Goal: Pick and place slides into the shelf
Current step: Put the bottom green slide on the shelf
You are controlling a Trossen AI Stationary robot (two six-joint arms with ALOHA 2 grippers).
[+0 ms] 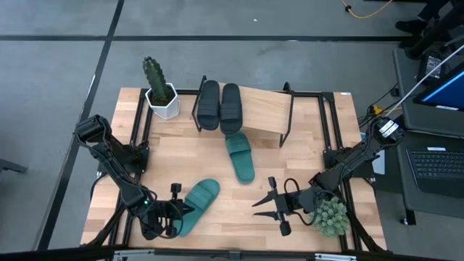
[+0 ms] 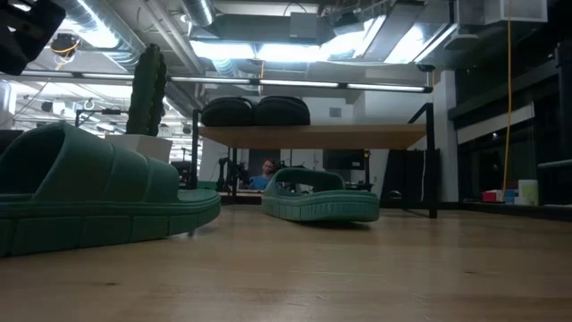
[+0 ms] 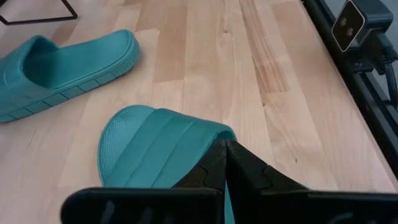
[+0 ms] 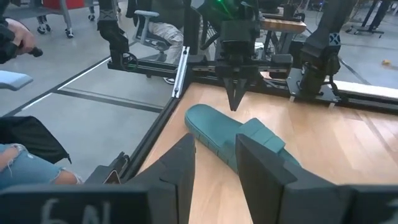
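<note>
While ribbed and rubbery, the teal slide [image 3: 155, 146] lies below the closed left claw [image 3: 225, 152].

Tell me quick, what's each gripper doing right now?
Left gripper: shut, above the near teal slide, not gripping it.
Right gripper: open, holding nothing.

Two slides [image 1: 220, 105] on the shelf [image 1: 264, 110], two slides [image 1: 240, 156] on the table [image 1: 304, 159]

The wooden table [image 1: 304, 156] carries two teal slides [image 1: 240, 156], shelf [image 1: 264, 109], two potted plants [image 1: 159, 90].
</note>
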